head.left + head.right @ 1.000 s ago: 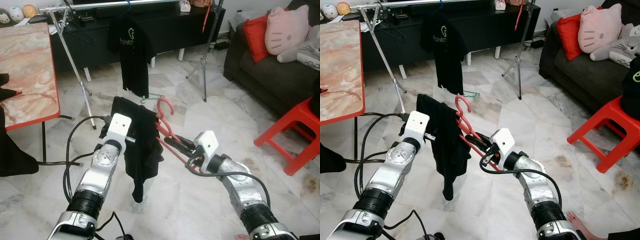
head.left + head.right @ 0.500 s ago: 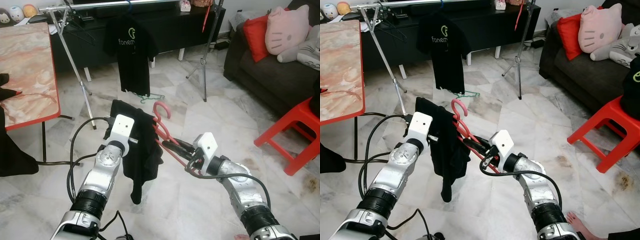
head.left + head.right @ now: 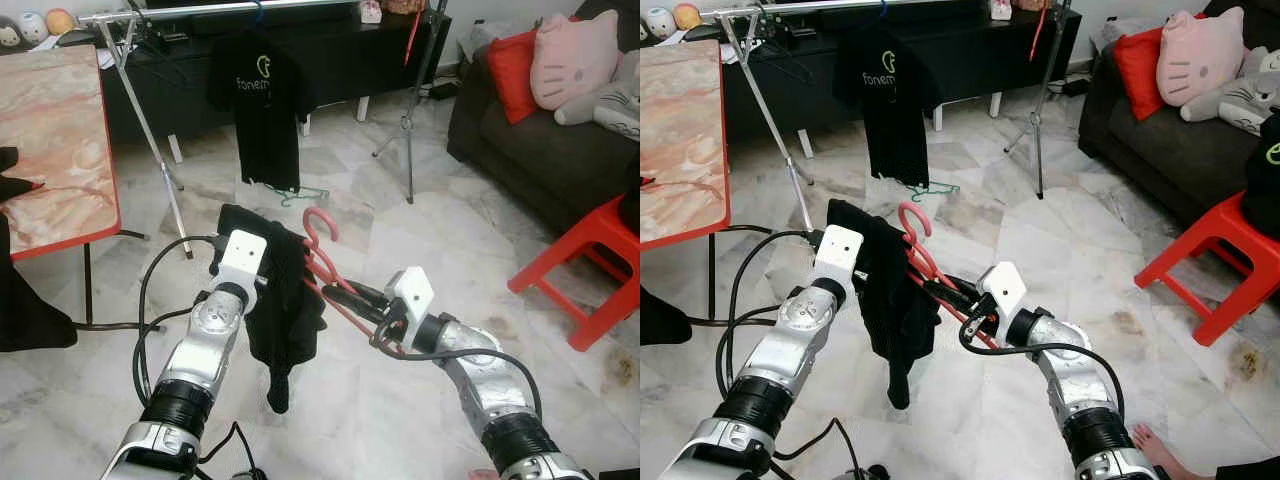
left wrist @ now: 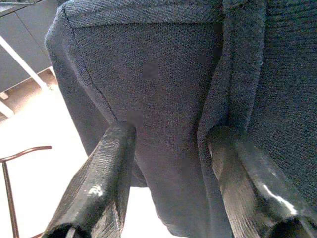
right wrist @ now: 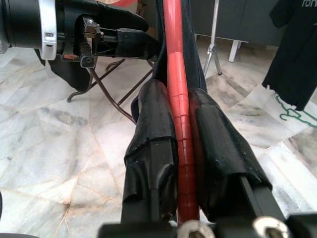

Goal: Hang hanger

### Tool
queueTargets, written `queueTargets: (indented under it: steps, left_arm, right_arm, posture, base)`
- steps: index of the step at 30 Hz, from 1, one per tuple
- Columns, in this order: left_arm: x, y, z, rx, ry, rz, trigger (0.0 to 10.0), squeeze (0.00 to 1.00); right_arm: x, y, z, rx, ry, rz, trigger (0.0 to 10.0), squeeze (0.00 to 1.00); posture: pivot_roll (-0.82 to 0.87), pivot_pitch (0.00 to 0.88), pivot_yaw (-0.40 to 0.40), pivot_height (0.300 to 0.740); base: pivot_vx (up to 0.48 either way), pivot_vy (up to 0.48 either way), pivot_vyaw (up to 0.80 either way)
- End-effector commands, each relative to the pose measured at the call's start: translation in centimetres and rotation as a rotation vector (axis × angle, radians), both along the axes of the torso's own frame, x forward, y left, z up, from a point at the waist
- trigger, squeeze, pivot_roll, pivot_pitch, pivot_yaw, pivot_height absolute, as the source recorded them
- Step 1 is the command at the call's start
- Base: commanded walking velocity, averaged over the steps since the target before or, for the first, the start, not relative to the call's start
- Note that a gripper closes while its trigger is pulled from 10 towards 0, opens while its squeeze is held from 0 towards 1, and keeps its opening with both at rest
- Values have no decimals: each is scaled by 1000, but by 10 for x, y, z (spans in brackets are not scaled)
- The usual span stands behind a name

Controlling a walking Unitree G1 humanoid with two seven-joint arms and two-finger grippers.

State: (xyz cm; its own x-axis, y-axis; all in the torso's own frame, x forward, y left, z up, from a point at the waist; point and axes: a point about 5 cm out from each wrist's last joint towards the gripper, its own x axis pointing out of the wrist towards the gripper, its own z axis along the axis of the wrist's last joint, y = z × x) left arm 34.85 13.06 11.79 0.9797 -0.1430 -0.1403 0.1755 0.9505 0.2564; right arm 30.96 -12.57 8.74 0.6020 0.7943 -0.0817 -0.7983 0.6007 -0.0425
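Held nearly still over the last second, the red hanger with its dark garment sits well short of the silver clothes rail, which tells me the hook is not yet on the bar. My right pincer is clamped on the hanger's red arm, its two black fingers pressed tight on either side of the plastic. My left pincer is at the cloth with its fingers spread apart, fabric draped between and over them; I judge it is steadying the garment, not gripping it.

Ahead, a black T-shirt already hangs on the rail, with bare bar to either side of it. The marble floor between me and the rack is open, save for a green hanger lying under the shirt. The red-edged worktop crowds my left, the rack's slanted leg runs beside it, and a red stool and sofa stand well off to my right.
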Motion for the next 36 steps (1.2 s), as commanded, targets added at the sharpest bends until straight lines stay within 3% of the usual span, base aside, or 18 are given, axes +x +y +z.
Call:
queueTargets:
  steps: [1,36]
  left_arm:
    - [2,0,1,-14,2,4,0,0]
    - [1,2,6,-49,-34,10,0,0]
  right_arm:
    - [1,2,10,27,-44,21,0,0]
    - [1,-3,4,-17,-31,-9,0,0]
  posture:
    - [-15,74,-34,740]
    - [-11,74,-36,740]
  base:
    - [0,0,0]
    - [0,0,0]
